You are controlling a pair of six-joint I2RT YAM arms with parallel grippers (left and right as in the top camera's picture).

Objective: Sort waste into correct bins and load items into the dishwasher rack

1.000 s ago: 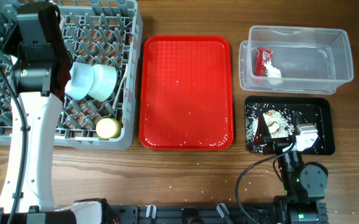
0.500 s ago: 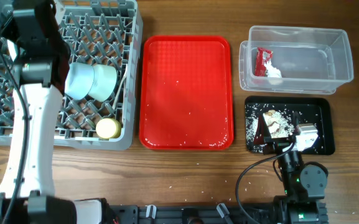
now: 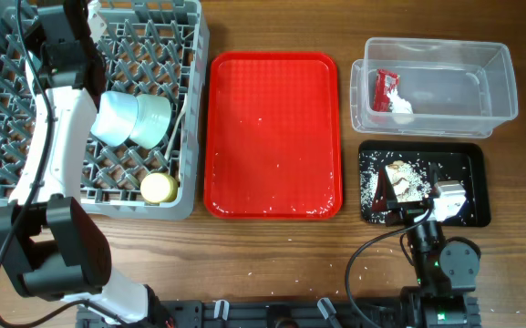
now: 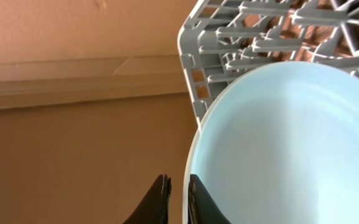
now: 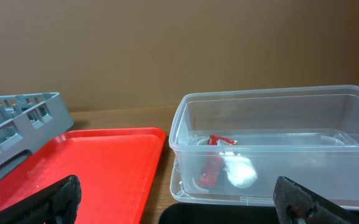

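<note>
My left gripper (image 3: 85, 11) is at the far edge of the grey dishwasher rack (image 3: 7, 173), shut on the rim of the pale plate (image 4: 291, 143), which it holds on edge over the rack corner (image 4: 229, 37); its fingers (image 4: 198, 199) pinch the rim. Two mint bowls (image 3: 135, 118) and the yellow-green cup (image 3: 159, 187) lie in the rack. The red wrapper (image 3: 386, 87) and white tissue (image 3: 401, 107) lie in the clear tub (image 3: 440, 55). Food scraps (image 3: 404, 182) lie in the black tray (image 3: 477, 173). My right gripper (image 3: 422, 199) is open and empty over the black tray.
The flat red serving tray (image 3: 272, 137) lies between the rack and the bins, with a few crumbs on it. A thin white utensil (image 3: 182, 114) stands at the rack's right side. The wood in front of the red tray is clear.
My left arm has swung toward the rack's far edge with the plate. The right arm has not moved.
</note>
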